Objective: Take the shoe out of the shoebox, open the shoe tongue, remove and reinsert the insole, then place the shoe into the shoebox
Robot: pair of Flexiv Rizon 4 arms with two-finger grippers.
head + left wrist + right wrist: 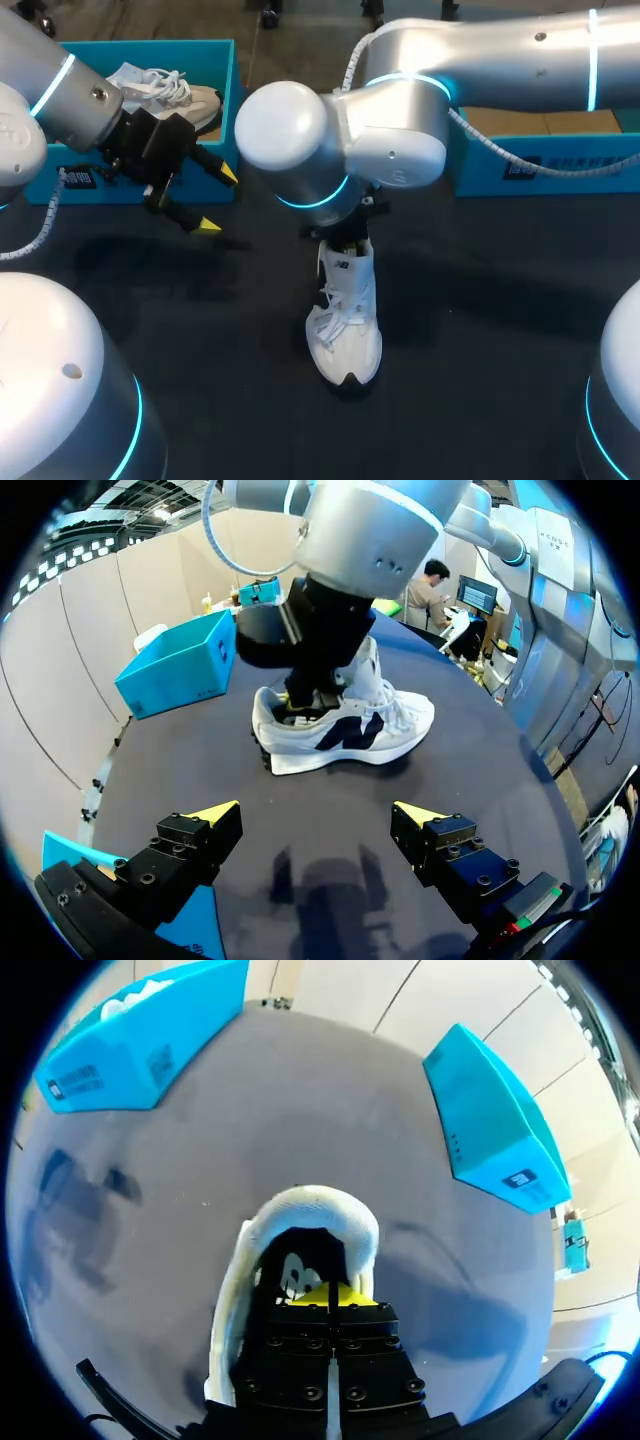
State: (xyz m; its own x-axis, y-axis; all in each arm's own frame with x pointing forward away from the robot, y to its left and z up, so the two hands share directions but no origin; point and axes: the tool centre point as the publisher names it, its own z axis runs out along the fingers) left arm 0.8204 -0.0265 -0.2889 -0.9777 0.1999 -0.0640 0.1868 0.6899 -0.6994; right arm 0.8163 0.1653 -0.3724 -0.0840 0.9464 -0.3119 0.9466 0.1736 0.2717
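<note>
1. Dark table (480,330); left shoebox (218,70) and right shoebox (560,165) at its far side.
2. White shoe (345,325) at centre, long axis far-to-near, toe toward the robot.
3. Right gripper (330,1298) pressed together inside the shoe's opening; left gripper (218,200) spread.

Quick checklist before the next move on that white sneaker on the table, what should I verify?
1. White sneaker out of the shoebox, standing on its sole on the table: ok.
2. Right gripper inside the sneaker's opening, fingers together: ok.
3. Insole pinched by it: cannot tell, hidden inside.
4. Left gripper open and apart from the sneaker: ok.
5. Room in the shoebox for the return: cannot tell, another shoe lies in it.
</note>
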